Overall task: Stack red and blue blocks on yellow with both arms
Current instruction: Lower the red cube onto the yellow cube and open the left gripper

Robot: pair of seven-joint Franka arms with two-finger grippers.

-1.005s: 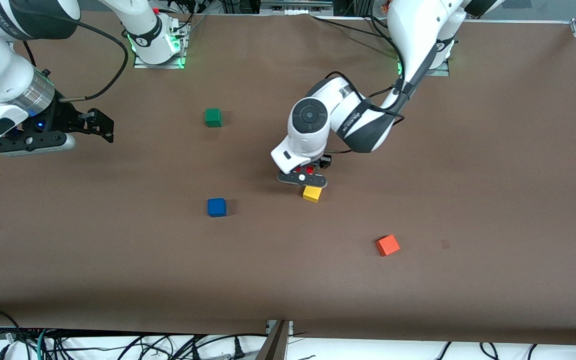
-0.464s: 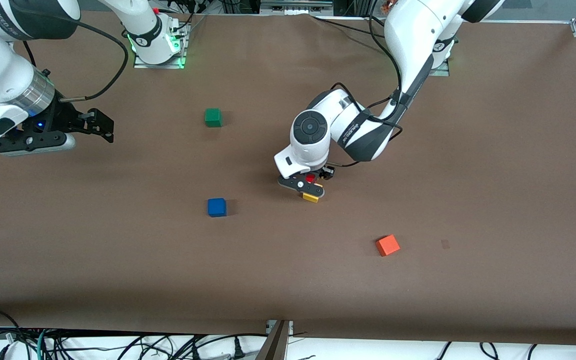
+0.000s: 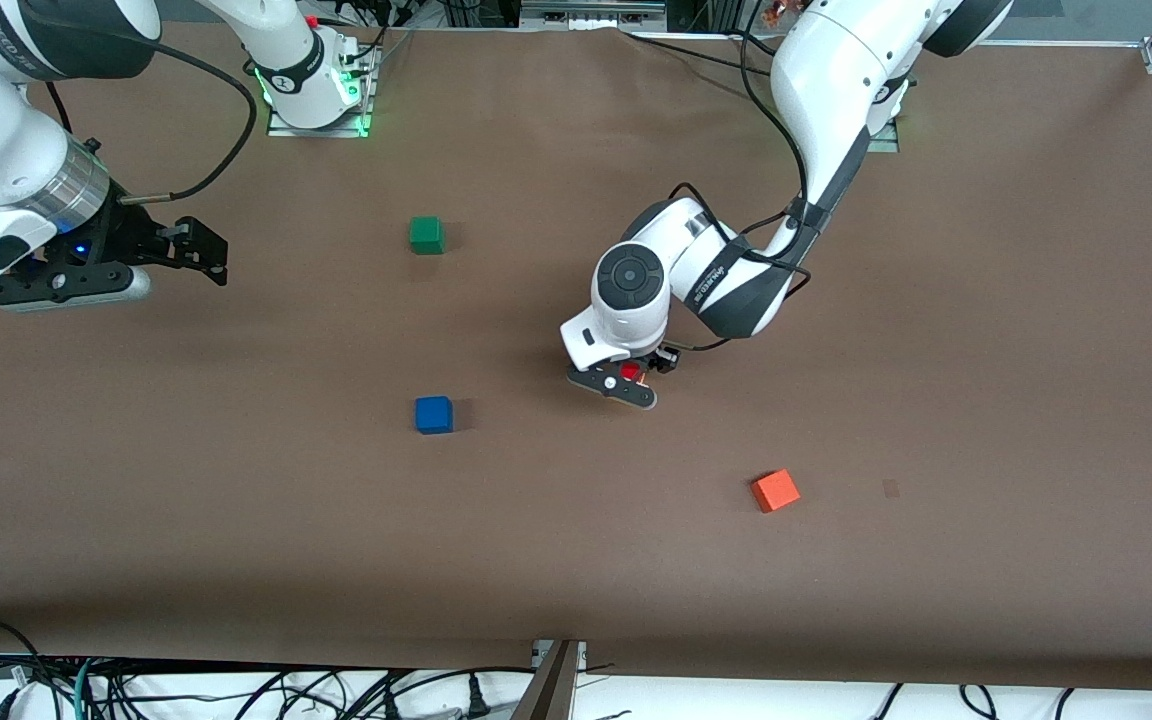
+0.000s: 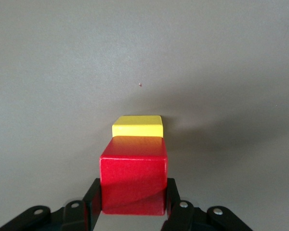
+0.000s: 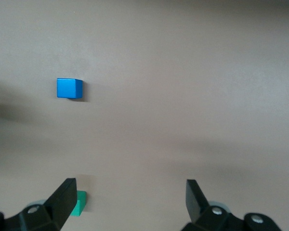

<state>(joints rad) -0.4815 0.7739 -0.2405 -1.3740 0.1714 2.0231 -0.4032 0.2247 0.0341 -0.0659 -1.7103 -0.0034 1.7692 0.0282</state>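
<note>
There are no containers here, only loose cubes on the brown tabletop (image 3: 986,350). The left end effector (image 4: 133,211) pinches the red cube (image 4: 133,180) between its fingers, low over the yellow cube (image 4: 137,126). In the left wrist view only a strip of the yellow cube's top shows past the red one; whether the two touch cannot be told. In the front view the left wrist and end effector hide the yellow cube entirely, and just a speck of red shows. The left arm bends down steeply near the tabletop's middle. The right end effector (image 5: 130,202) hangs with fingers spread wide over the right arm's end of the tabletop, waiting. The blue cube (image 3: 433,414) sits nearer the front camera than the green cube (image 3: 426,235). The orange cube (image 3: 775,490) lies nearest the camera.
</note>
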